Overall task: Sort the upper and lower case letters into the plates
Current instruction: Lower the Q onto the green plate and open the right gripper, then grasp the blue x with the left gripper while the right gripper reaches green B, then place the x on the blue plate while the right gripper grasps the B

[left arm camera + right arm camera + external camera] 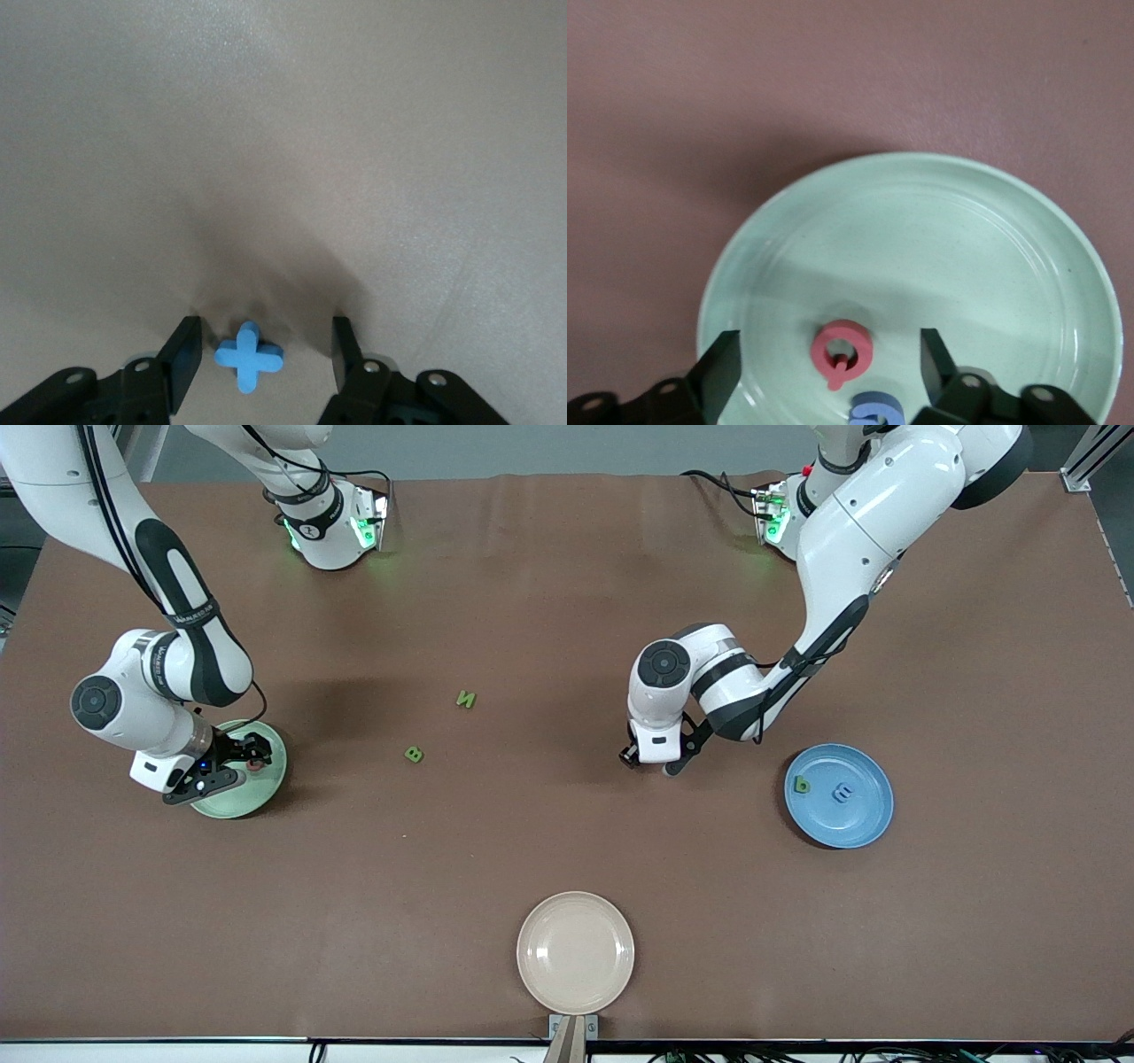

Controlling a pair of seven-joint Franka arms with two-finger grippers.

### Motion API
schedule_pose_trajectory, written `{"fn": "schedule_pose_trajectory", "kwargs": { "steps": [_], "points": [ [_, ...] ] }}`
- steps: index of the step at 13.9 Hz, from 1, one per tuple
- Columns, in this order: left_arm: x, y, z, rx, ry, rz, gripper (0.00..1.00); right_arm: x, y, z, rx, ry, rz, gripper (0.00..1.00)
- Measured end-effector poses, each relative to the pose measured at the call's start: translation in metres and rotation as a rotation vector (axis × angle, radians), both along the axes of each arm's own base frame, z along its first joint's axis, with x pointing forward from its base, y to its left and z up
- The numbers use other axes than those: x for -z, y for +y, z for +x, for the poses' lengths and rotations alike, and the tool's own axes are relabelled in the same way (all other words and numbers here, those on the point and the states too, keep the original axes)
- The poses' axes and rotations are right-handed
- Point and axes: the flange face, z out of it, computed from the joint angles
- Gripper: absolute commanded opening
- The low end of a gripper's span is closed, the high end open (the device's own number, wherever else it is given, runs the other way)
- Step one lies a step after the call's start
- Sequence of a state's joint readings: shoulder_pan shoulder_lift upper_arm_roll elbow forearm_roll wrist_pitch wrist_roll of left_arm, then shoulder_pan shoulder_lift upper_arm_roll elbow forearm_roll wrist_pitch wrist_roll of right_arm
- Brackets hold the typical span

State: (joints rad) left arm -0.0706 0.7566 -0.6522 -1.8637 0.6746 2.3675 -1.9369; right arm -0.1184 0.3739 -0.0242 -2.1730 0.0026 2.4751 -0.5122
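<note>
My left gripper [651, 760] is low over the bare table near the middle, open. A small blue cross-shaped letter [249, 356] lies flat between its fingers [184, 359], close to one pad and apart from the other. My right gripper [248, 751] hangs open over the mint green plate [239, 802] at the right arm's end. In that plate [1063, 239] a red letter Q [842, 351] lies free between the fingers, with a blue letter [875, 412] beside it. The blue plate [864, 828] at the left arm's end holds a green letter [802, 784] and a blue letter [842, 791].
Two green letters [466, 699] [414, 754] lie on the brown table between the two grippers. A cream-white plate [576, 952] sits at the table edge nearest the front camera, with nothing in it.
</note>
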Motion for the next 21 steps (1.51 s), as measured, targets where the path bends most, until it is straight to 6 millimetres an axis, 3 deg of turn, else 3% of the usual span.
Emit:
{"fn": "schedule_pose_trajectory", "kwargs": {
  "steps": [3,6,9,13,16,21],
  "points": [
    [0.000,0.000,0.000,0.000,-0.001,-0.001,0.61,-0.040,0.021,0.011,-0.035,0.040,0.008,0.99],
    [-0.001,0.000,0.000,0.001,-0.002,-0.002,0.59,-0.058,0.036,0.013,0.056,0.040,0.001,0.98],
    [-0.001,0.000,-0.003,-0.001,-0.002,0.000,0.51,-0.056,0.066,0.011,0.367,0.073,-0.035,0.99],
    [-0.003,-0.001,-0.005,-0.003,-0.006,0.001,0.25,-0.056,0.144,0.007,0.711,0.092,-0.047,1.00],
    [-0.004,-0.001,-0.006,-0.002,-0.006,0.002,0.12,-0.052,0.201,-0.006,0.783,0.121,-0.030,1.00],
    [-0.005,0.003,-0.001,-0.012,-0.010,0.002,0.03,-0.031,0.264,-0.033,0.887,0.059,-0.011,1.00]
  ]
}}
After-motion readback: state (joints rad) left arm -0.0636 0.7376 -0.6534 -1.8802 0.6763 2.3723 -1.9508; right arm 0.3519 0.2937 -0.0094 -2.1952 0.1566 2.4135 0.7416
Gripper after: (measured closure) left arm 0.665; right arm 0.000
